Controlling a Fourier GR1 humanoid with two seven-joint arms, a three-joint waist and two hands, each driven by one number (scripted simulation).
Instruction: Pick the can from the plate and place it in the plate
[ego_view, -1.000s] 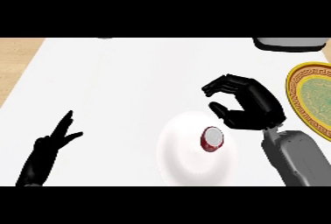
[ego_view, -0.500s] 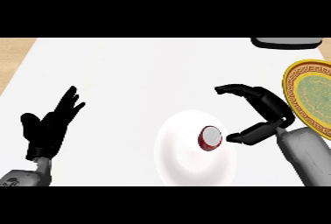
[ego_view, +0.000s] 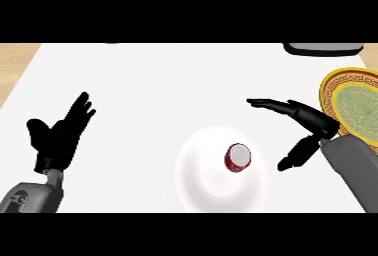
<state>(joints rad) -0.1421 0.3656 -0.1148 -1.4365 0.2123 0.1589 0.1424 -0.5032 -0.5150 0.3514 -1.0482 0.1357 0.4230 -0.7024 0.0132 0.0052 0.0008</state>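
- Nearest the viewer, the can stands upright on the white plate, toward that plate's right upper part, its pale top ringed in dark red. Nothing holds it; it looks already placed and released.
- Just to the can's right, the right robot hand is spread wide: fingers stretched leftward above, the thumb angled down beside the plate's edge. It grasps nothing, and a gap separates it from the can.
- The step in hand, as I judge it, is the withdrawal after the release. The next move calls for keeping this open hand clear of the can.
- At the left, well apart from the plate, the left robot hand rests open, fingers up, holding nothing.
- Farther off at the right edge lies the gold-rimmed green plate, partly behind the right forearm; it seems the likely place the can came from.
- At the far right corner of the white desk a dark object shows only in part; I cannot tell what it is.
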